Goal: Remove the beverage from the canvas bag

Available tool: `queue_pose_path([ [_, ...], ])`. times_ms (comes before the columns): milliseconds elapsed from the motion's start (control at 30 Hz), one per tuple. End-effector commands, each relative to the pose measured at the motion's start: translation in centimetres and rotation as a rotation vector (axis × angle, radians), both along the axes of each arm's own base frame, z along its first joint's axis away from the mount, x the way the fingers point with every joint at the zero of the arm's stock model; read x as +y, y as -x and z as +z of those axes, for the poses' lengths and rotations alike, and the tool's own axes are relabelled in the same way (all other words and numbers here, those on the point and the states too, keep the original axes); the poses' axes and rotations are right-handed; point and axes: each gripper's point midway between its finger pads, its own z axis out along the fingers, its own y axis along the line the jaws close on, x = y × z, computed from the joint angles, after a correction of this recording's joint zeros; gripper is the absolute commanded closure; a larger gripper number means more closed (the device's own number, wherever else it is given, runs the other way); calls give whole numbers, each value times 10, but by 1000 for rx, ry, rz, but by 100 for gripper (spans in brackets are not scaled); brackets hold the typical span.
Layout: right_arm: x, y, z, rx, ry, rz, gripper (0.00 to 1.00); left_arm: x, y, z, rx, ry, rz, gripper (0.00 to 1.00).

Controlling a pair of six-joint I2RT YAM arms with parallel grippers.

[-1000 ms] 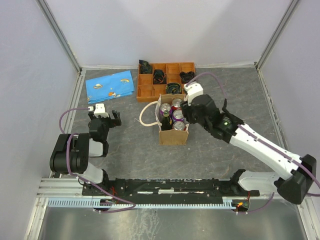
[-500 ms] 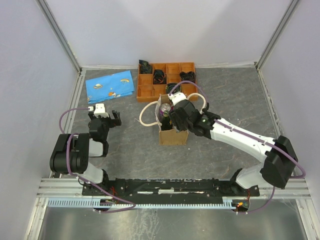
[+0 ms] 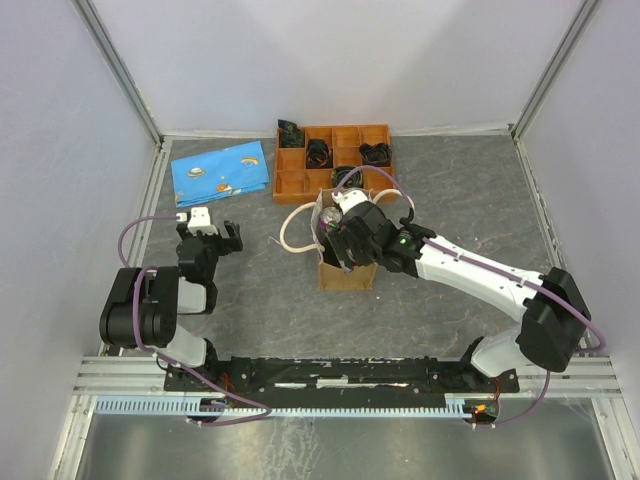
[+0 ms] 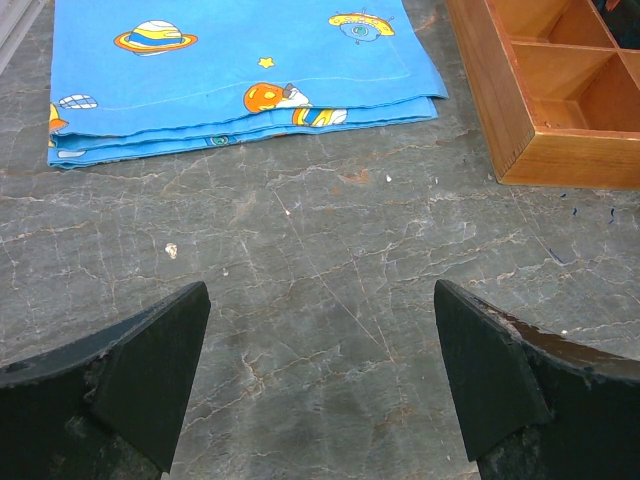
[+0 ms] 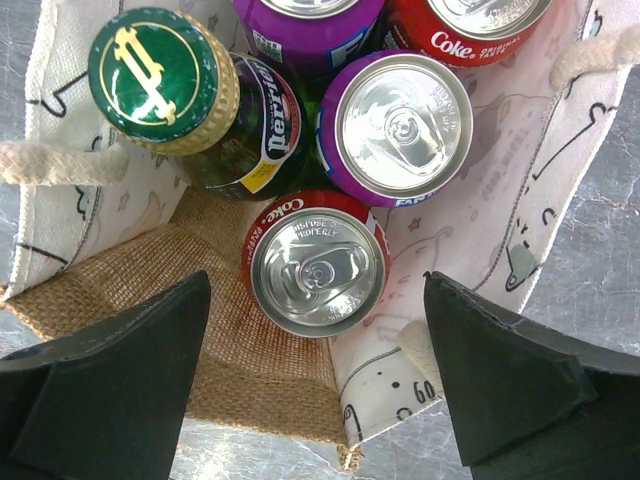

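The right gripper [image 5: 317,285] hung with jaws spread wide over the canvas bag [image 5: 250,385], a Coke can [image 5: 318,277] upright directly beneath and between its fingers [image 5: 110,390], probably full and heavy, rigid but slick, best pinched across its upper sidewall.

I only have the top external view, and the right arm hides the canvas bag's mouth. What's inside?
Observer: The right wrist view shows five upright drinks in the canvas bag: a green-capped bottle, two purple cans and two Coke cans.
Operator: Which one is the gripper lined up on?
Observer: The right gripper is open, with the near Coke can, the one by the burlap side, centred between its fingers.
Operator: And the left arm?
Observer: The left gripper is open and holds nothing. It is over bare table, facing the blue cloth.
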Motion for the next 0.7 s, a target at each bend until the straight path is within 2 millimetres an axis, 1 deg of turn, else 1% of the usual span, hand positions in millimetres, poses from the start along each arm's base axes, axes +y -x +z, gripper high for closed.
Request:
queue_pose_path([
  [0,-1,16,-22,86,39,14,3,2,-4,12,-47,-38,1,1],
  [167,2,16,-39,104,71,18,2,2,-4,13,-48,-38,1,1],
  [367,-1,16,-62,133,131,21,2,1,-4,13,-48,-37,0,1],
  [500,-2,12,-70,127,150,6,3,2,-4,12,-47,-38,1,1],
  [600,-2,10,-74,126,154,-9,7,2,-4,13,-48,-38,1,1],
  [667,-2,11,-76,132,154,-17,15,2,-4,13,-47,-37,1,1],
])
